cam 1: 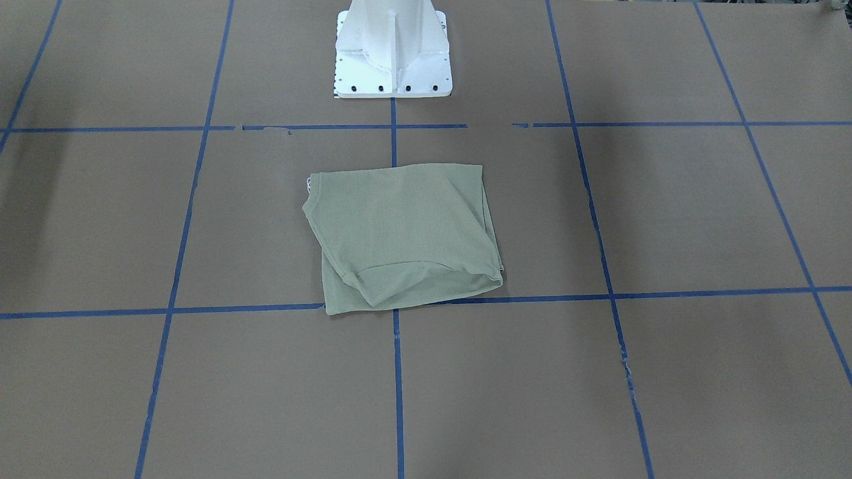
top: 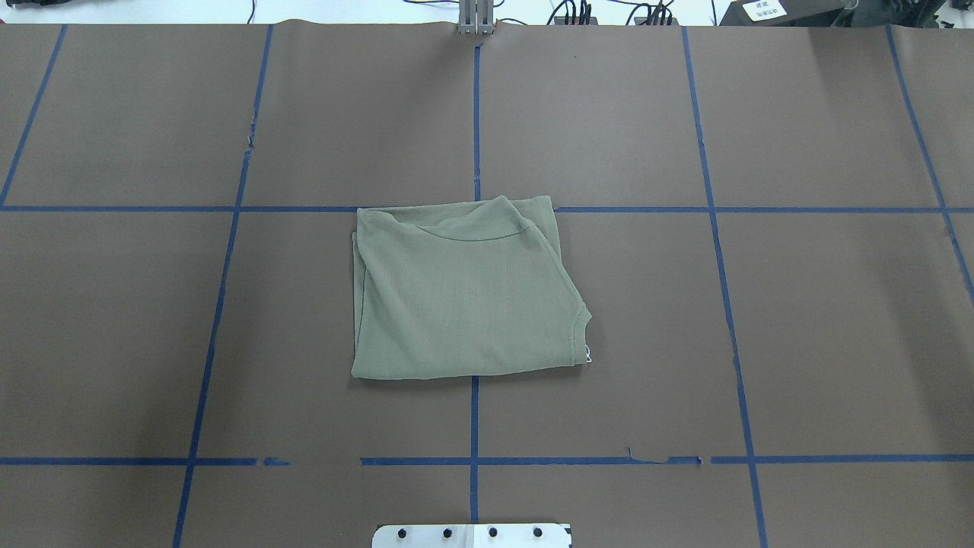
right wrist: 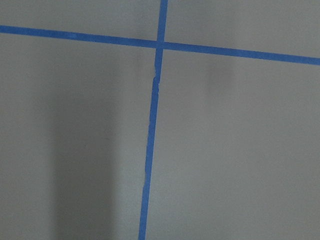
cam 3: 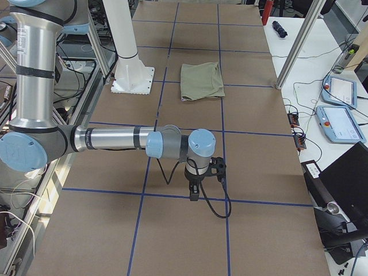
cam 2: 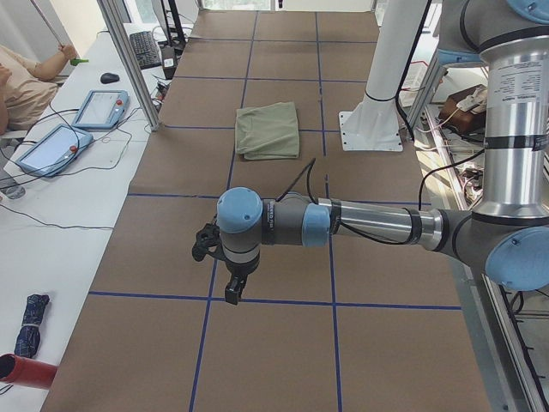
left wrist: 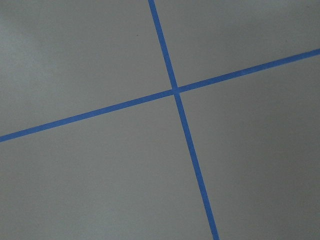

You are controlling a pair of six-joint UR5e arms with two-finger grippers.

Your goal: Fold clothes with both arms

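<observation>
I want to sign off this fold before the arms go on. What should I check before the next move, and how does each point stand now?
1. The shirt folded into a compact stack: ok.
2. Its layers squared up: not ok, the top layer lies skewed over the one beneath.
3. The left arm away from the shirt: ok.
4. The right arm away from the shirt: ok.
5. The left gripper and the right gripper open: cannot tell, they show only in the side views.

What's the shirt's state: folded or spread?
Folded. The shirt lies as a compact rectangle with layered edges showing; no sleeves stick out.
</observation>
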